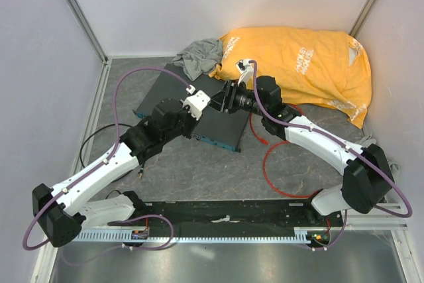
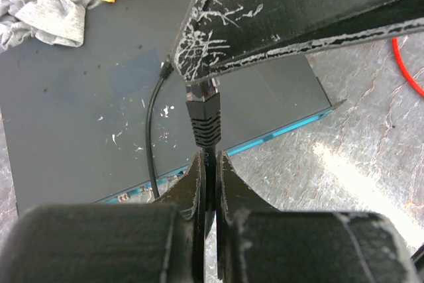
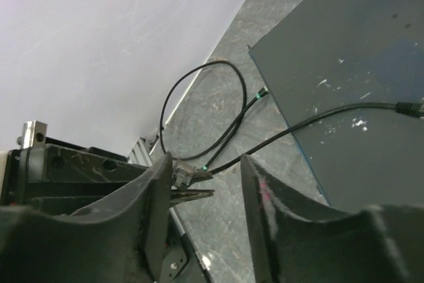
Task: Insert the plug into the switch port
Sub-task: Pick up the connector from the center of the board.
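Observation:
The plug (image 2: 202, 107) has a black ribbed boot and hangs on a black cable. My left gripper (image 2: 211, 156) is shut on that cable just behind the boot. The plug's clear tip (image 3: 181, 166) rests against the inner face of one finger (image 2: 265, 24) of my right gripper (image 3: 207, 160), which is open. Both grippers meet above the flat dark grey switch (image 1: 169, 89). Its blue-green front edge (image 2: 291, 128) faces the arms. The sockets along that edge are too small to tell apart.
A red cable (image 1: 266, 160) loops on the table to the right, its end lost under the right arm. A thin black wire (image 2: 152, 130) curls off the switch's left side. Orange cloth (image 1: 298, 64) and grey cloth (image 1: 199, 57) lie behind the switch.

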Motion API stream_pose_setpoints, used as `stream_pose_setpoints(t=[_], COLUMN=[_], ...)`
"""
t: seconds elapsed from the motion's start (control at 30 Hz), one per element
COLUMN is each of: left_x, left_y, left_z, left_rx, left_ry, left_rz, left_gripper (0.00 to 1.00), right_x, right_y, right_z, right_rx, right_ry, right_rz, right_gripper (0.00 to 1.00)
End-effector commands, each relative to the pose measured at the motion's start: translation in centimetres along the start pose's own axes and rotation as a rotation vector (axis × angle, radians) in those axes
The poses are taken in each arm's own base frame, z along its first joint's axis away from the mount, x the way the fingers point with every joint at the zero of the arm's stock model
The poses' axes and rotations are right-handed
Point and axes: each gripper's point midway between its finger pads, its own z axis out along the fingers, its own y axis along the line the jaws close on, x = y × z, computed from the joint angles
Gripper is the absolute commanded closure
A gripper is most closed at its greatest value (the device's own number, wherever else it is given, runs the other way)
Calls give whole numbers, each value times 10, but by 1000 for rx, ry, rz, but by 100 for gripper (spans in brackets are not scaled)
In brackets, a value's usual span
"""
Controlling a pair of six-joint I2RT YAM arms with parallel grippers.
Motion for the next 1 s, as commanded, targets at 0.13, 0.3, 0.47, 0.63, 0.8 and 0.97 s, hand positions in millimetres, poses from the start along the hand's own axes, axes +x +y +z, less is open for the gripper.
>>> stream_pose_setpoints(t=[0.13, 0.3, 0.47, 0.63, 0.8, 0.97], left_x=[-6, -11, -24, -38, -50, -56], left_y=[3, 5, 2, 2, -17, -38], left_z=[1, -2, -13, -29, -41, -41], left_rx=[-25, -37, 6, 208, 415, 598], left_ry=[-15, -40, -118, -225, -307, -325], left_rz=[42, 15, -68, -204, -244, -262], left_gripper=[98, 85, 56, 38, 23, 20], right_x=[-10, -1, 1, 4, -4, -1], right_y=[23, 25, 22, 24, 33, 46], right_z=[6, 5, -2, -21, -43, -58], right_rx=[-84, -129, -202, -325, -449, -581], right_ry=[-10, 10, -23, -58, -154, -186], right_rz=[39, 45, 8, -91, -174, -223], right_gripper=[79, 100, 100, 100, 100, 100])
